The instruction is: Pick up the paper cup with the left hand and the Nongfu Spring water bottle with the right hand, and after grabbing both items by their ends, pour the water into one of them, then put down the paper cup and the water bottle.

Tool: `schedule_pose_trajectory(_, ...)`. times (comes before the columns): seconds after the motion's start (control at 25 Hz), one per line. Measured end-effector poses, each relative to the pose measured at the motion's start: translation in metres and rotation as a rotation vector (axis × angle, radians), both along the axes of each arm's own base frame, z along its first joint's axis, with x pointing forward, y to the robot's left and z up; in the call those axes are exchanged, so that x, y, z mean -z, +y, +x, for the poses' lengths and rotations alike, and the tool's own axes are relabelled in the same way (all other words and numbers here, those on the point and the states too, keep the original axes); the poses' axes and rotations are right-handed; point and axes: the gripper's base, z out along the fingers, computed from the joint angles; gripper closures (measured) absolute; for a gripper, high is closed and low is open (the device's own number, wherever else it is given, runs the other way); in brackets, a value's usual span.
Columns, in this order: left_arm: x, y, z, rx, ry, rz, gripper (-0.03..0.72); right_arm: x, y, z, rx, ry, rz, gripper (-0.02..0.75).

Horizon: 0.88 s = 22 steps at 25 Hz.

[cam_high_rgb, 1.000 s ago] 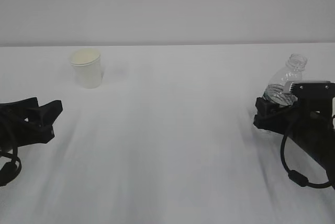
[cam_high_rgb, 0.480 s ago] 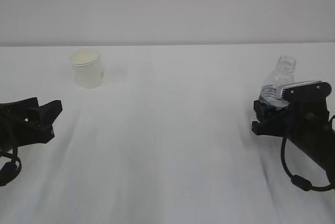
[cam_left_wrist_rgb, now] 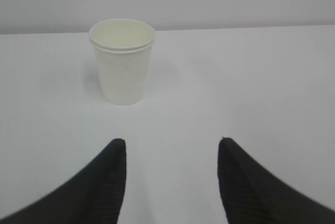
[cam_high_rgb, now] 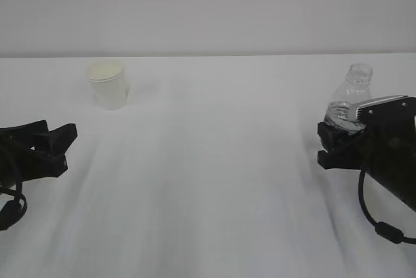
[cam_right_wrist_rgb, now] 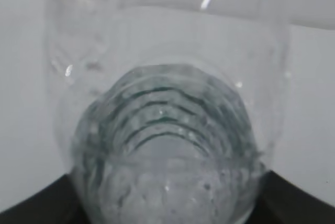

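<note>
The small white paper cup with rolled rim stands upright at the upper left of the exterior view on the white table, untouched. The left hand's black gripper waits at the left edge, well short of the cup, its fingers spread wide with nothing between them. At the right edge, the small clear ribbed plastic water bottle, uncapped and slightly tilted, sits with its base between the fingers of the right hand's black gripper, which appears closed on it. Judging from this, only the bottle grab is done; the cup pickup, pouring and setting down remain.
</note>
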Motion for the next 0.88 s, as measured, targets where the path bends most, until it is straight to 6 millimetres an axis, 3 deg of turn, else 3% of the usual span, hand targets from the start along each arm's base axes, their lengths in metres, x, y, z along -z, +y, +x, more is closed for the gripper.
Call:
schedule_pose_trajectory(0.64,0.0,0.001,0.0,-0.011,0.001,-0.002,0.29,-0.031,-0.004,-0.031,0.002,-0.046,0.028,0.316)
schedule_pose_trajectory(0.88,-0.007,0.003,0.015,-0.081,-0.039,-0.026,0.263,-0.03,-0.002,-0.035,-0.025,-0.032,0.037,0.316)
